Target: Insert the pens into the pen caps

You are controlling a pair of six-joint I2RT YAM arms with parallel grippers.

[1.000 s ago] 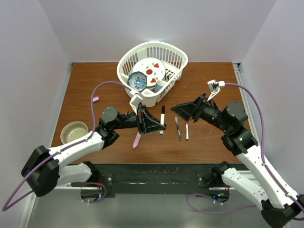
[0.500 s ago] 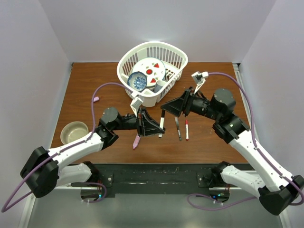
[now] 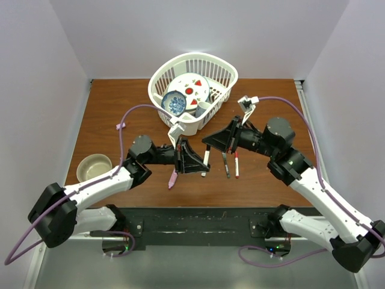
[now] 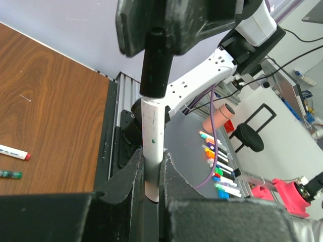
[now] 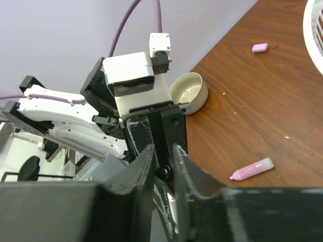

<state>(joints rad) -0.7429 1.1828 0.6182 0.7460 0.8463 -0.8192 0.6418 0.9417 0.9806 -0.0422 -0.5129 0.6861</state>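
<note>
Well above the brown table (image 3: 120, 108), at six o'clock of the basket (image 3: 222, 72), a white pen (image 4: 153, 131) is clamped in the closed left claw (image 4: 151, 162), and a black cap (image 4: 155, 70), pinched in the closed right claw (image 5: 162, 151), is met by its tip. Both should be kept on one axis and pressed straight together. Four pens are counted: this one, a grey pen (image 3: 225, 164) and a red-tipped pen (image 3: 236, 164) at three o'clock, a pink marker (image 3: 173, 178) at eight; and two caps, the black and a pink cap (image 3: 120, 126) at ten.

readable text: none | labels, brands: none | numbers, signs: none
</note>
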